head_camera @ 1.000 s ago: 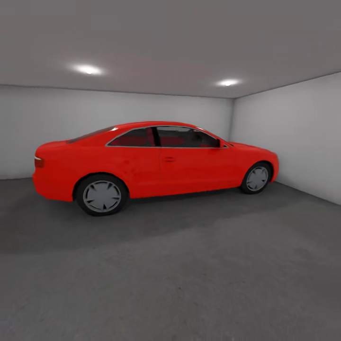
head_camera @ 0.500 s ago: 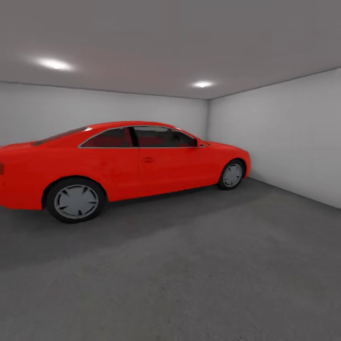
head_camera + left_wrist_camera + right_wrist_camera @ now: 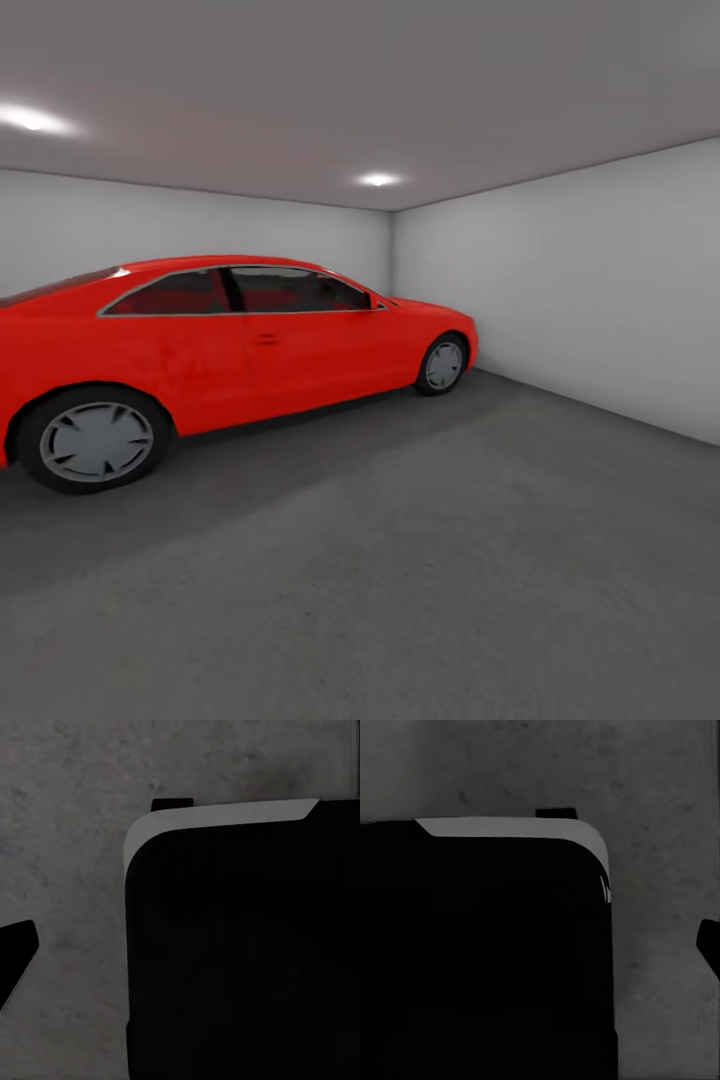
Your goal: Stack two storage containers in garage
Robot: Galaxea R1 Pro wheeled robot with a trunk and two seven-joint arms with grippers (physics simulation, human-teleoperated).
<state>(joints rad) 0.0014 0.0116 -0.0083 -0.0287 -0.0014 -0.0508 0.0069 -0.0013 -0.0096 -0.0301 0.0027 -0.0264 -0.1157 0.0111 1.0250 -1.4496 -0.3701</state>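
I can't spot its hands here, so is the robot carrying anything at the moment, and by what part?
It cannot be told: both wrist views show a black body over the concrete floor.

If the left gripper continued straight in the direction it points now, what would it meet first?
Most likely the floor: the left wrist view looks onto mottled grey concrete beside a large black body, probably the robot's own. How far away is unclear.

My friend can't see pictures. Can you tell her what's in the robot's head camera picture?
A shiny red two-door car is parked on the left, on a dark grey concrete floor. Plain pale grey walls meet in a corner behind it, and two round ceiling lights glow above.
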